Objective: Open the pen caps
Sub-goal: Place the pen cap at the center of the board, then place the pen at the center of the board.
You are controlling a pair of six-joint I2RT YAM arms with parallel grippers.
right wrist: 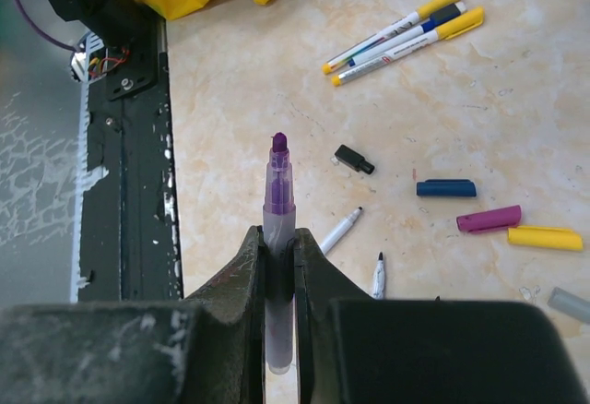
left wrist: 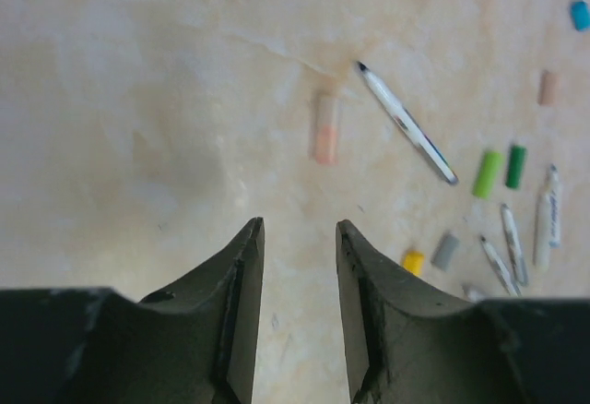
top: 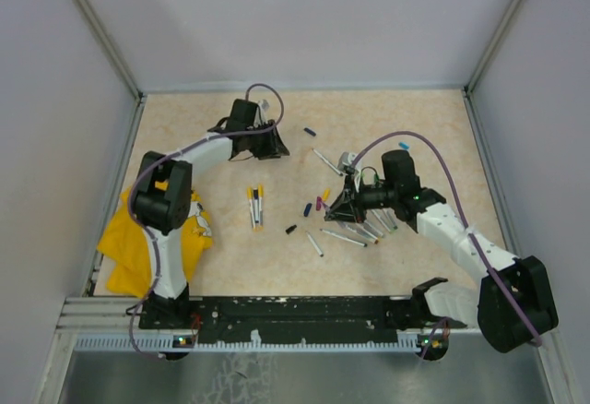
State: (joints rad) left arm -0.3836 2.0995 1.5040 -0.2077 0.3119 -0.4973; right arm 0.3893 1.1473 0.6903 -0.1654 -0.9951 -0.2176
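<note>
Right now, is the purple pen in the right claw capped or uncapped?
Uncapped: the purple pen, clamped in the right claw, shows its bare purple nib at the top; no cap covers it.

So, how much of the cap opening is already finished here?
Done: the blue cap and the magenta cap, among others, lie loose. In hand: the right pincer grips an uncapped purple pen; the left pincer is open, empty. Left: three pens with yellow and blue caps look unopened.

A crumpled yellow cloth (top: 124, 256) is lying at the near left corner of the beige marbled surface (top: 406, 127), close to the black rail (top: 304, 310) running along its near edge.
</note>
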